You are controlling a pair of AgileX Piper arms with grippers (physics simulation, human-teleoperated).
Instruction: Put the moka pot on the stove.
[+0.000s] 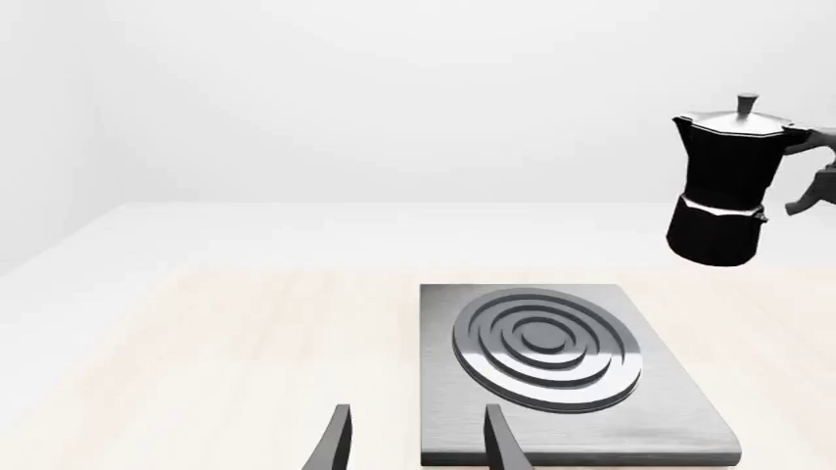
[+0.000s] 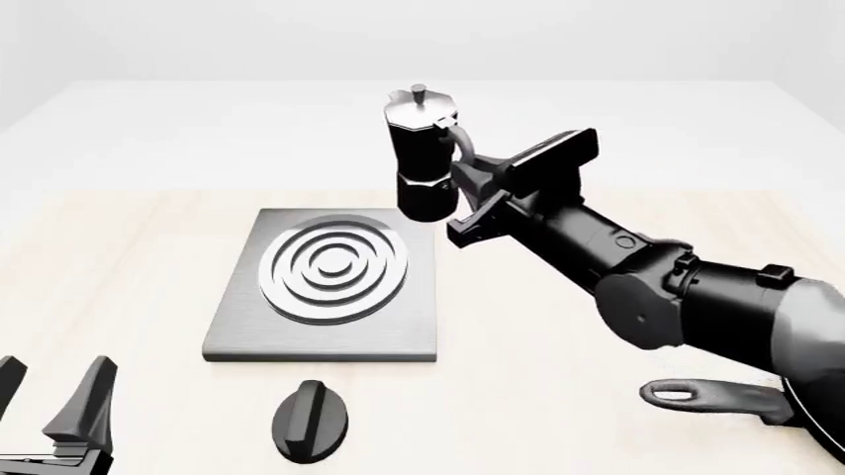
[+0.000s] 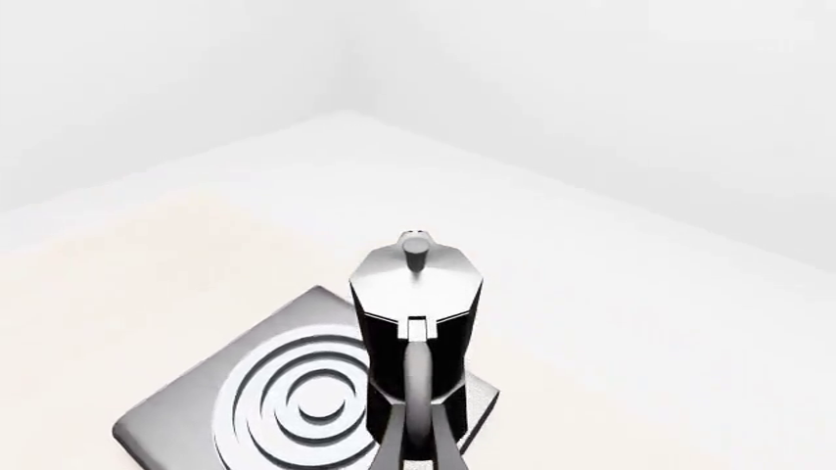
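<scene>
The moka pot (image 2: 422,158), black with a silver lid and knob, hangs in the air, slightly tilted, over the far right corner of the stove (image 2: 237,332). My right gripper (image 2: 464,184) is shut on its curved handle. The right wrist view looks down on the pot (image 3: 415,323), with the stove (image 3: 163,421) below and beside it. In the left wrist view the pot (image 1: 725,186) floats beyond the stove (image 1: 679,411) with its ring burner. My left gripper (image 2: 53,406) is open and empty near the table's front left corner; its fingertips (image 1: 503,441) show in the left wrist view.
A black oval knob (image 2: 311,421) lies on the table in front of the stove. A black frying pan's handle (image 2: 700,396) shows at the front right, under my right arm. The light wooden tabletop (image 2: 119,257) ends at a white surface behind.
</scene>
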